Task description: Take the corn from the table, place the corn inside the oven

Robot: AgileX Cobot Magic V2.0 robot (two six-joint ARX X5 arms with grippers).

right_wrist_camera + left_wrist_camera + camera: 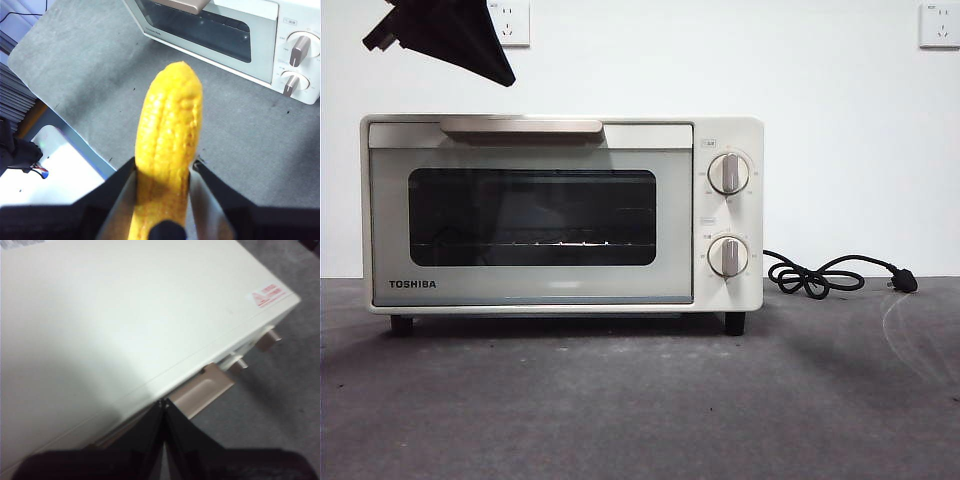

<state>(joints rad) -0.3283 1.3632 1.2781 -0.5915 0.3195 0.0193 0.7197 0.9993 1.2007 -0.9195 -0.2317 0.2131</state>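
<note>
The corn, a yellow-orange bumpy cob with rows of kernels running lengthwise, sits clamped between the two black jaws of the right gripper, one jaw pressing each side of its lower part. Its long axis runs away from the wrist, with the rounded tapered tip pointing out over the table, a flat, dark grey, felt-like surface with small dark specks. The cob is held in the air above this surface, well apart from the oven, which fills the upper right of the right wrist frame.

The oven is a cream-white boxy toaster oven with a dark glass window, its door closed. In the front view the word TOSHIBA reads in dark letters at the lower left of the door. A beige bar handle lies across the top of the door, and two round knobs with beige grips stand one above the other on the right panel; the small print around them is too fine to read. A black cord coils on the table right of the oven.

The left gripper hangs over the oven's smooth top near the handle, jaws pressed together on nothing. A red-printed label on that top is illegible. In the front view a dark arm tip shows at the upper left.
</note>
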